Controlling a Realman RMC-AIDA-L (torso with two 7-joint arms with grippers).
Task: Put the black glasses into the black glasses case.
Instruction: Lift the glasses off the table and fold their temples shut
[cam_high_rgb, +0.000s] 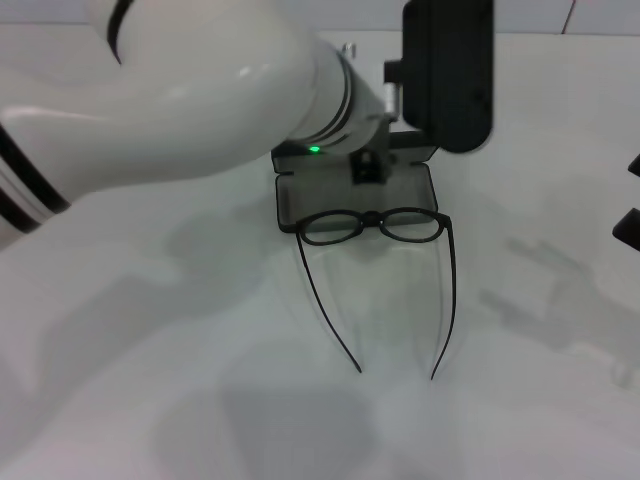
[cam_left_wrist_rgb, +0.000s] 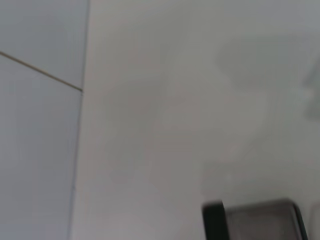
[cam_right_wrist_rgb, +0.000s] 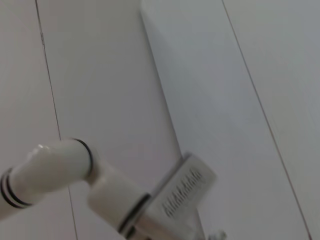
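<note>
Black glasses (cam_high_rgb: 372, 226) lay unfolded on the white bench (cam_high_rgb: 540, 400), lenses against the near edge of the open black glasses case (cam_high_rgb: 300, 196), temple arms stretched toward the robot. Case sat open and flat, grey lining up, its far half blocked by the left arm (cam_high_rgb: 170, 110) and the dark wrist housing (cam_high_rgb: 447, 70) hanging over it. Left tool (cam_high_rgb: 368, 167) hung over the case just behind the bridge; spread or pressed together, cannot tell. Corner of the case (cam_left_wrist_rgb: 260, 220) caught by the left wrist camera. Right tool (cam_high_rgb: 628, 205) parked at the bench's right edge, barely showing, state unreadable. Seen from the right wrist: only the left arm (cam_right_wrist_rgb: 75, 175) and wall panels (cam_right_wrist_rgb: 240, 100).
</note>
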